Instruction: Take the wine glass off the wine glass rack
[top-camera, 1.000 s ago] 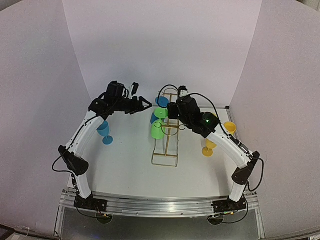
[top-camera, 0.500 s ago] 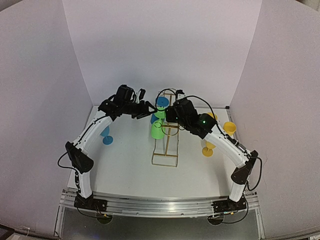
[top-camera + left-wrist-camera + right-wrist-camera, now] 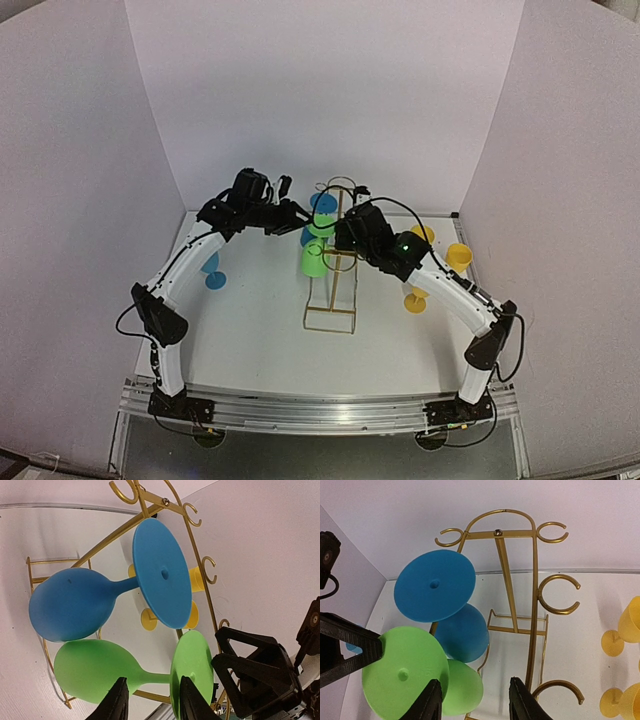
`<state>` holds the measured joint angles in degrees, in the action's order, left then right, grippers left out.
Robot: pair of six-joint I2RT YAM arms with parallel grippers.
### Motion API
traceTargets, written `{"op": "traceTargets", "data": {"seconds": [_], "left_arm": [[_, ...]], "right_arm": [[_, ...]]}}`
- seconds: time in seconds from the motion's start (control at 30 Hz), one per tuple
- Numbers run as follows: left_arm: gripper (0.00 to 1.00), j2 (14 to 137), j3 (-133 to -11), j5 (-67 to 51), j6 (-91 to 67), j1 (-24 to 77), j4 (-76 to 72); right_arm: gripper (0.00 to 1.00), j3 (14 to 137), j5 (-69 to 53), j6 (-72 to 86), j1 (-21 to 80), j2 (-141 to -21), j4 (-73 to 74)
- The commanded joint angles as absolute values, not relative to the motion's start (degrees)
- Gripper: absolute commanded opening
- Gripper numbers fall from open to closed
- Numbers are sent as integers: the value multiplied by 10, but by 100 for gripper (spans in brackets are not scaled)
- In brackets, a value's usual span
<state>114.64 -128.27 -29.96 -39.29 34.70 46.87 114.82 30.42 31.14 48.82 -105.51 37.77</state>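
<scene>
Left gripper (image 3: 153, 681), jaws apart, sits at green wine glass (image 3: 90, 672) stem, left of wine glass rack (image 3: 506, 580); likely the pick. Right gripper (image 3: 476, 681) open beside rack, holding nothing visible.

High rear camera overlooks table (image 3: 260, 330); both wrist cameras closely share wine glass rack (image 3: 506, 580)

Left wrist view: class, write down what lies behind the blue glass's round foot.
Yellow glasses on the table show in pieces around the foot of the blue glass; the foot covers most of them, so their number is unclear.
</scene>
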Motion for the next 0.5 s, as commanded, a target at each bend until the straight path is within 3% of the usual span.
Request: {"op": "traceTargets", "data": {"seconds": [0.0, 0.47], "left_arm": [[28, 1144, -1303, -296, -396, 347, 459], [5, 1130, -1285, -306, -405, 346, 467]], "right_arm": [[41, 1139, 329, 303, 485, -1024, 376], [41, 1118, 318, 314, 478, -1022, 380]]}}
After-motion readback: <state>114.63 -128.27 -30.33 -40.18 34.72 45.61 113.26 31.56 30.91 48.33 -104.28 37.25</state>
